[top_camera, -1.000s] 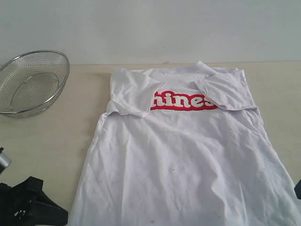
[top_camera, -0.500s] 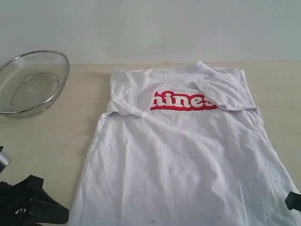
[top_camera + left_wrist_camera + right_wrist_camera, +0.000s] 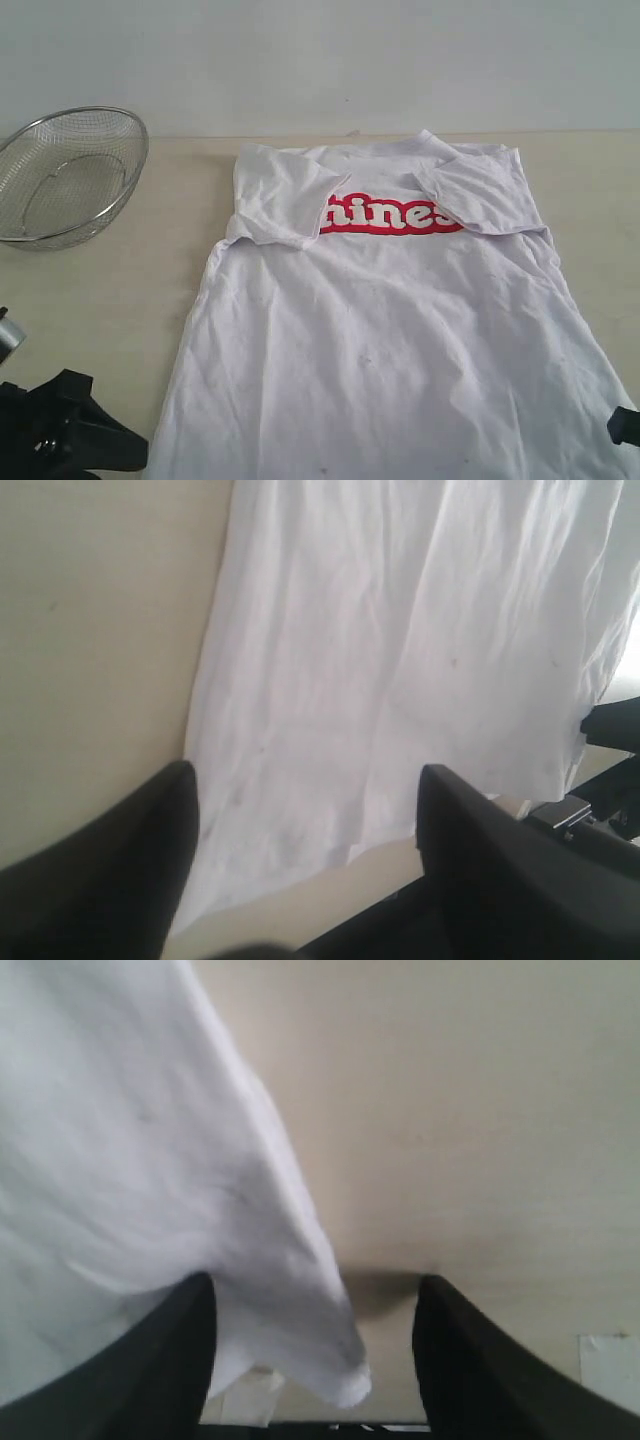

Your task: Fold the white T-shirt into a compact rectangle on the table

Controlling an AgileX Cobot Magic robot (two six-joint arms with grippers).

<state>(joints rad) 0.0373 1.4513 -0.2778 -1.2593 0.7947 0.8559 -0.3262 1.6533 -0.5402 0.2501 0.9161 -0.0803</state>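
Exterior view gives me the white T-shirt (image 3: 390, 330) flat and print-up on the matte beige worktop (image 3: 110, 290) — collar at the far edge, hem toward the camera, long axis running far to near. 2 sleeves are folded in over the ends of the red band. A wire-mesh bowl (image 3: 65, 180) sits far left, well apart. The wrist views show the fingers: left tool (image 3: 307, 775) spread above a wrinkled hem corner, right tool (image 3: 315, 1282) spread too — the other corner between its fingers, unpinched.
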